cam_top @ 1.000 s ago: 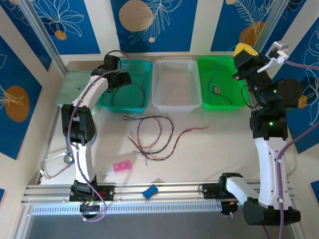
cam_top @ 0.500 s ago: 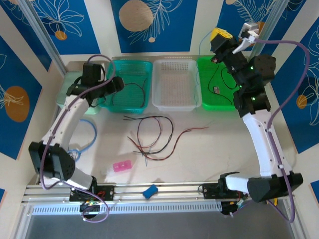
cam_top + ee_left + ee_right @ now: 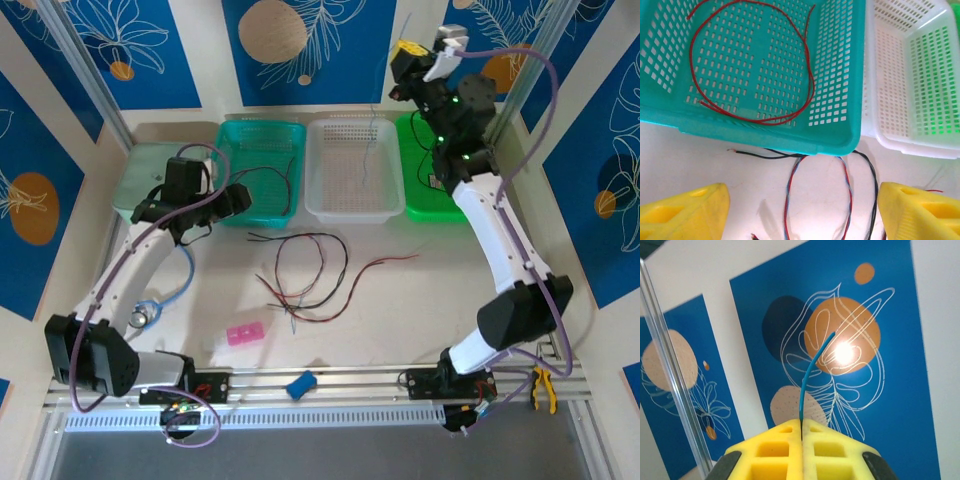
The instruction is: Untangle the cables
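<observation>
The cables (image 3: pixel 310 270) lie in a loose tangle of red, black and grey-blue loops on the table in front of the baskets. In the left wrist view, twisted red and blue strands (image 3: pixel 790 200) and a black one (image 3: pixel 872 185) run between my yellow fingers. My left gripper (image 3: pixel 236 198) (image 3: pixel 802 212) hangs open well above them at the teal basket's near edge. One red cable (image 3: pixel 755 117) is coiled inside the teal basket (image 3: pixel 840 75). My right gripper (image 3: pixel 405 55) (image 3: pixel 801 432) is raised high at the back, shut on a thin blue cable (image 3: pixel 809 370) that dangles (image 3: pixel 370 140) over the white basket.
Teal (image 3: pixel 232 212), white (image 3: pixel 355 210) and green (image 3: pixel 415 205) baskets stand in a row at the back; the green one holds a black wire. A light blue tube loop (image 3: pixel 186 275), a pink piece (image 3: pixel 244 333) and a blue piece (image 3: pixel 300 383) lie near the front.
The right arm swung left from over the green basket to above the white one, carrying the blue cable. The left arm drew back out of the teal basket to its near edge.
</observation>
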Motion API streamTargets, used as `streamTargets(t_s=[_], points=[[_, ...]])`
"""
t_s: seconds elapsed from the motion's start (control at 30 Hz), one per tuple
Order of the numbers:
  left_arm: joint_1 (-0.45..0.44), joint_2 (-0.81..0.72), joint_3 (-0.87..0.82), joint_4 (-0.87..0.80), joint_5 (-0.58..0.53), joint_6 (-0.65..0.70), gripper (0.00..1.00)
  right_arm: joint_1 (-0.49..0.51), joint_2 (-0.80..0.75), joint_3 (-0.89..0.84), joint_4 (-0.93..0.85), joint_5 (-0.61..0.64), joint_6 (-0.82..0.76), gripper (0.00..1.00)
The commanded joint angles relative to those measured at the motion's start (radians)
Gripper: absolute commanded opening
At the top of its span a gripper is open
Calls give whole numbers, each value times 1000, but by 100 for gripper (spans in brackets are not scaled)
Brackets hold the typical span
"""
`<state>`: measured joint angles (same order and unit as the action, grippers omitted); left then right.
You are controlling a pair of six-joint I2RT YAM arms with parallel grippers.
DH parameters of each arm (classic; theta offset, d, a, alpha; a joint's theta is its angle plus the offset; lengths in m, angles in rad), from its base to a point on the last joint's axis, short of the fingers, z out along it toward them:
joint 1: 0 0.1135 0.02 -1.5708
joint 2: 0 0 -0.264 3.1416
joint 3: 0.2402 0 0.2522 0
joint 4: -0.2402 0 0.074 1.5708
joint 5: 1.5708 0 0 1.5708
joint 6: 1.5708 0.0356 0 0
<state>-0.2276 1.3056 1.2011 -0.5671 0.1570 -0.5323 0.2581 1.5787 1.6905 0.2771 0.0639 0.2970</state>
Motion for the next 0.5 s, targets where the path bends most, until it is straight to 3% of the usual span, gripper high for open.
streamTargets(t_s=[0.0, 0.33, 0.47], points=[[-8, -52, -10, -26, 0, 8, 77, 25, 73, 38, 16, 82, -86, 0], [-8, -87, -15, -83, 17, 41, 77, 81, 212, 34, -283, 287, 23, 0], [-8, -86, -14, -95, 36, 39, 77, 66, 262, 20, -412, 279, 120, 0]])
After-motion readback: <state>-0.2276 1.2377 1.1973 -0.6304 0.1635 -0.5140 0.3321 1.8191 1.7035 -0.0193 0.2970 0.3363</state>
